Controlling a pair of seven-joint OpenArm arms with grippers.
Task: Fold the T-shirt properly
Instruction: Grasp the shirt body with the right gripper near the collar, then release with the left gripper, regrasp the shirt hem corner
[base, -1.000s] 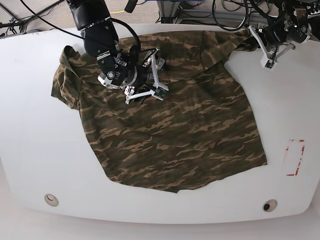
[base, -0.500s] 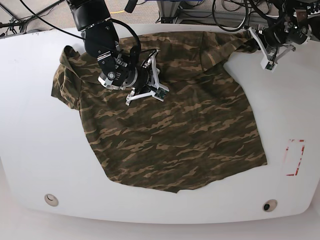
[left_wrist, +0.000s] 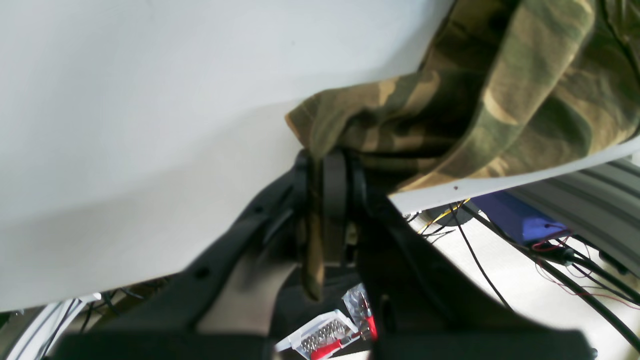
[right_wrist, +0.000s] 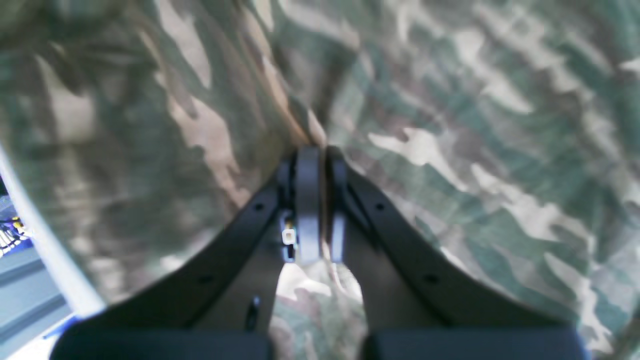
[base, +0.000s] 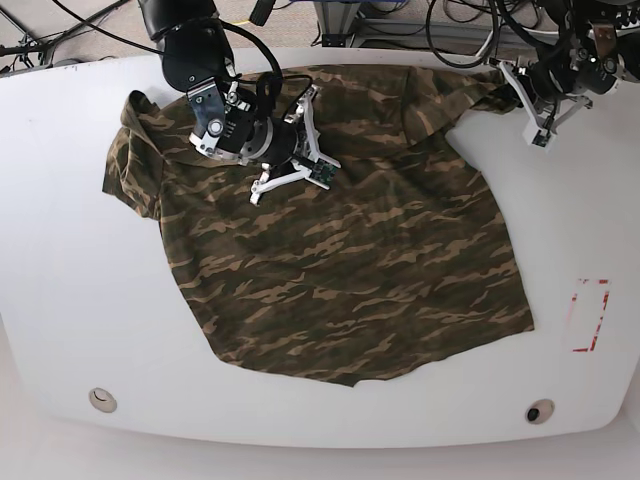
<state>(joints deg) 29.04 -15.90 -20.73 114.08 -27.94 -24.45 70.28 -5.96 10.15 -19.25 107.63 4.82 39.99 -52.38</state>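
Observation:
The camouflage T-shirt (base: 350, 240) lies spread flat over the white table (base: 60, 260), with its hem towards the front edge. My right gripper (base: 285, 112) is at the shirt's upper middle, near the far table edge. In the right wrist view this gripper (right_wrist: 318, 150) is shut, pinching up a ridge of the T-shirt (right_wrist: 450, 125). My left gripper (base: 508, 72) is at the far right sleeve. In the left wrist view it (left_wrist: 325, 160) is shut on the edge of the T-shirt (left_wrist: 500, 90), and a strip of cloth hangs down between its fingers.
A red rectangle mark (base: 590, 315) is on the table at the right. Two round holes (base: 102, 400) (base: 540, 411) sit near the front edge. Cables (base: 460, 30) and frames crowd the space behind the far edge, where the sleeve bunches.
My right gripper has gone from open to shut on the cloth and shifted slightly up towards the far edge. The left arm has barely moved, still holding the sleeve.

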